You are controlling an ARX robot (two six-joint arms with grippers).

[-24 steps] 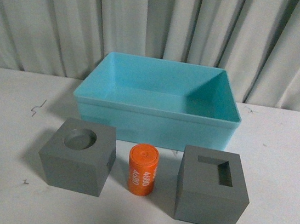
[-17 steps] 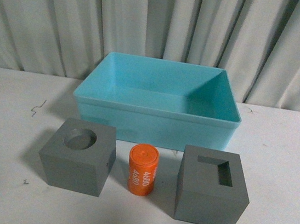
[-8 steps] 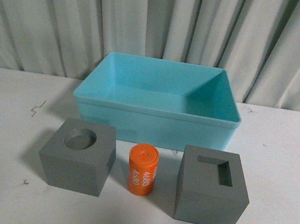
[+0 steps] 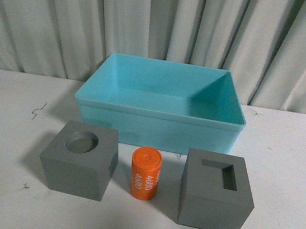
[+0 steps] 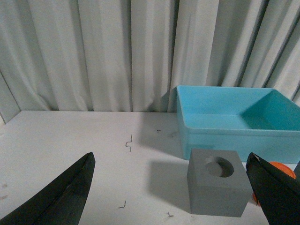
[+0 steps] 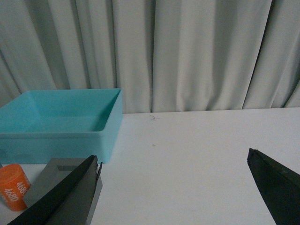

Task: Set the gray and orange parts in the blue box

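My left gripper (image 5: 169, 158) and right gripper (image 6: 172, 157) both gape wide, holding nothing. On the table (image 4: 1, 196) the orange cylinder (image 4: 145, 173) stands between the round-holed cube (image 4: 79, 159) and the square-holed cube (image 4: 216, 192) (none touching), all just before the box (image 4: 157, 127), outside it.

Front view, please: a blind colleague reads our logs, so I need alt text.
Three parts stand in a row on a white table before an empty blue box: a gray cube with a round hollow left, an orange cylinder middle, a gray cube with a rectangular hollow right. Pale curtains hang behind.
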